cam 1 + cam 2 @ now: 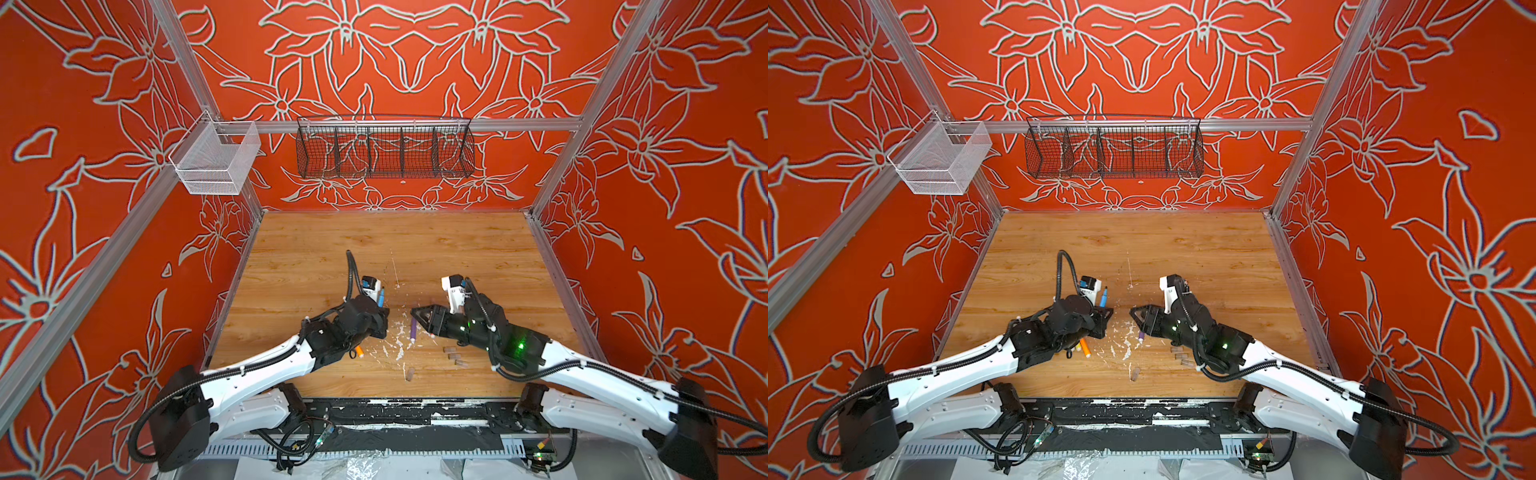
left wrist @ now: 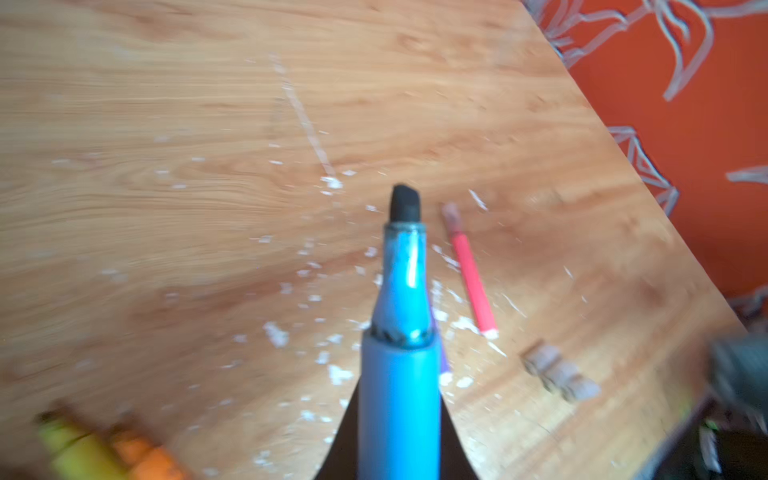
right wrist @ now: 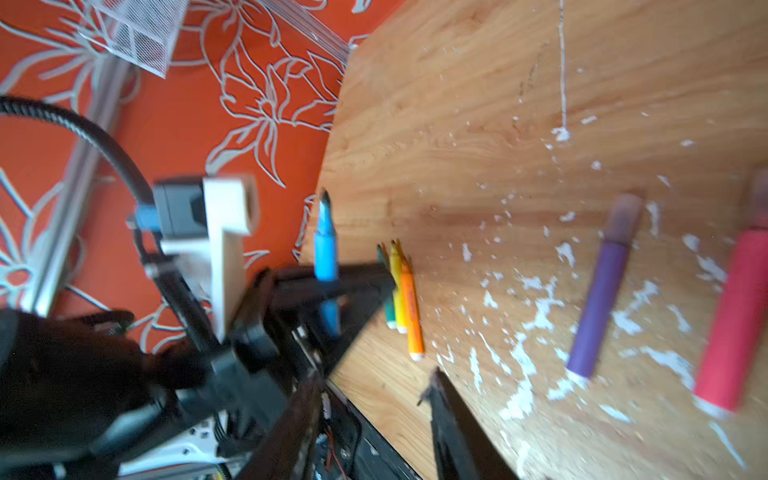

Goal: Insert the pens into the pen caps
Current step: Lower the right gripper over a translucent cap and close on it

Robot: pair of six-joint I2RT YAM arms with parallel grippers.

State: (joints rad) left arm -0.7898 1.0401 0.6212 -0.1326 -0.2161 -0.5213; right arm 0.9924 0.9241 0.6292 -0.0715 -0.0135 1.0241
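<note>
On three sides the wooden table (image 1: 374, 249) is walled by floral panels; its far half is left bare, and white paint flecks (image 1: 399, 345) are scattered mid-front. On the back rail a black wire basket (image 1: 384, 151) is hung, with a white mesh basket (image 1: 216, 160) at the left corner; only mesh and wallpaper are seen in both. Clamped in the left gripper (image 2: 399, 449) is the blue pen (image 2: 399, 374), dark tip bared, held off the table. Jaws of the right gripper (image 3: 374, 386) are parted, nothing gripped, beside the purple pen (image 1: 414, 329). It and the pink pen (image 2: 471, 286) are laid capped at centre. By the left arm the green pen (image 3: 390, 309), yellow pen (image 3: 398, 299) and orange pen (image 3: 411, 316) are laid side by side, uncapped. Three pen caps (image 1: 453, 356) are rowed by the right arm; a fourth cap (image 1: 410, 372) is set apart near the front edge.
</note>
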